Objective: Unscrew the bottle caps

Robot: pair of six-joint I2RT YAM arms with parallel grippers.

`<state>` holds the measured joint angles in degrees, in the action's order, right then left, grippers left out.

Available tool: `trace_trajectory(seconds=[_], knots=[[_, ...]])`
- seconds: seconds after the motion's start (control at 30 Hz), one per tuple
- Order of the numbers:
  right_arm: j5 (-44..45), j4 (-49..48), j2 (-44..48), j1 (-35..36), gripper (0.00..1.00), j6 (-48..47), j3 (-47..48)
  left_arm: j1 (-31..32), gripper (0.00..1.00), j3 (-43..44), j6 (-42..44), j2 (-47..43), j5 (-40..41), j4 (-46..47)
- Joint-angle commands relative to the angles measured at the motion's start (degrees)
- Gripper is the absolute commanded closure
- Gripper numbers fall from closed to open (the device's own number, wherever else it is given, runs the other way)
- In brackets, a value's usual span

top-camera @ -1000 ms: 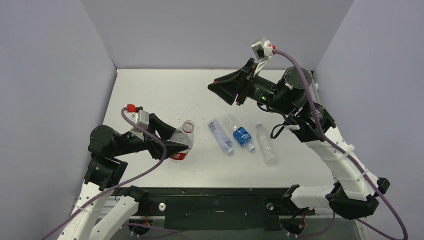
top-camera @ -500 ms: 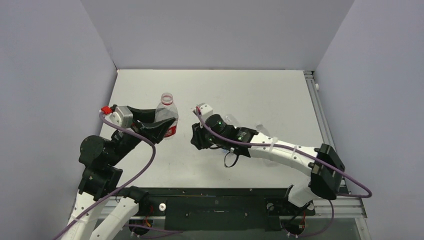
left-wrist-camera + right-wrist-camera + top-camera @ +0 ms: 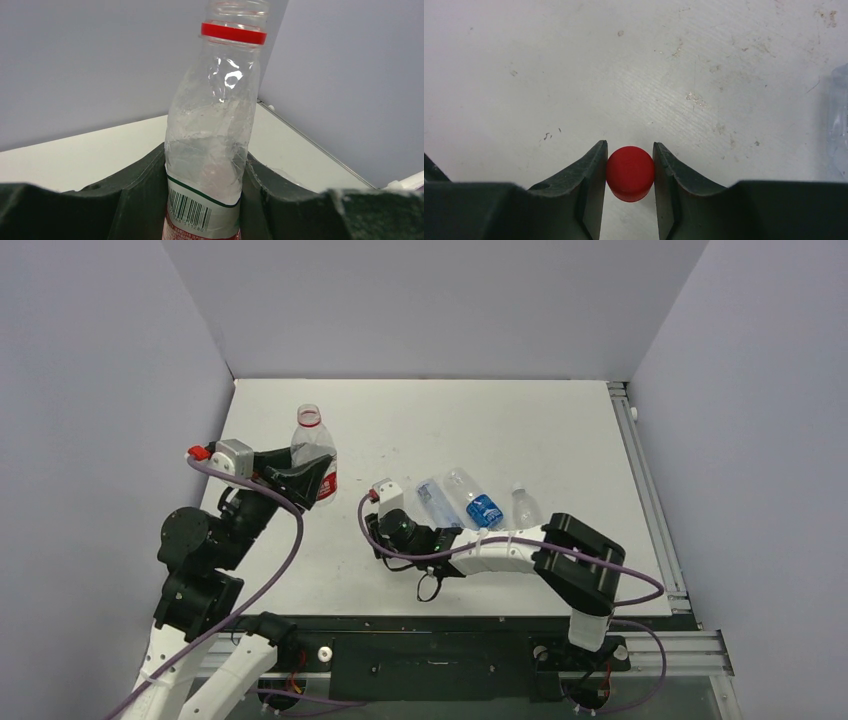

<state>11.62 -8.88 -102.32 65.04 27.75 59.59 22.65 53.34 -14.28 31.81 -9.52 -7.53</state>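
Since the small round red plastic cap (image 3: 629,173) is judged light, stiff and slippery, it is pinched across its sides by the right end effector (image 3: 629,150) near the tabletop (image 3: 674,75); the uncapped clear plastic bottle (image 3: 212,110) is clamped upright in the left end effector (image 3: 205,156).

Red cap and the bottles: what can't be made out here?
- Red cap: hidden under the right arm in the top view; the right wrist view doesn't show whether it touches the table.
- Held bottle: base cut off by the left wrist view's bottom edge.
- Three lying bottles: caps too small in the top view, partly behind the arm.
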Motion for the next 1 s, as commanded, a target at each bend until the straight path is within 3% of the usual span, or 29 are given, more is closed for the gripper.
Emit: trace_trajectory(seconds=[0.0, 0.13, 0.2, 0.23, 0.3, 0.37, 0.57, 0.77, 0.97], knots=[[4.5, -6.6, -4.4, 1.5, 0.92, 0.7, 0.6, -0.4, 0.79, 3.4, 0.6, 0.5, 1.7, 0.4], [4.4, -6.3, -6.8, 2.8, 0.77, 0.7, 1.1, -0.5, 0.79, 3.5, 0.4, 0.8, 1.6, 0.4], [3.7, -6.1, -7.0, 3.2, 0.63, 0.9, 0.9, -0.6, 0.79, 3.3, 0.1, 0.9, 0.9, 0.7], [3.1, -6.0, -6.9, 3.2, 0.5, 0.9, 0.6, -0.6, 0.78, 3.2, -0.1, 1.0, 0.7, 0.8], [2.6, -5.3, -5.8, 3.2, 0.34, 0.8, 0.3, -0.6, 0.78, 2.9, -0.3, 1.3, -0.1, 1.1], [2.2, -4.6, -3.5, 3.1, 0.23, 0.6, -0.4, -0.7, 0.76, 2.6, -0.2, 1.4, -0.9, 1.2], [0.1, 1.0, 9.4, 1.0, 0.19, -1.6, -1.6, -0.8, 0.75, 1.9, 0.4, 1.4, -3.2, 1.7], [-10.2, 4.9, 30.0, -8.5, 0.17, -1.0, -1.3, -0.8, 0.75, 0.6, 2.3, 1.1, -11.1, 2.0], [-21.7, 13.5, 35.6, -12.4, 0.14, -3.0, 12.8, -0.8, 0.72, -1.8, 4.2, 0.9, -23.6, 0.4]])
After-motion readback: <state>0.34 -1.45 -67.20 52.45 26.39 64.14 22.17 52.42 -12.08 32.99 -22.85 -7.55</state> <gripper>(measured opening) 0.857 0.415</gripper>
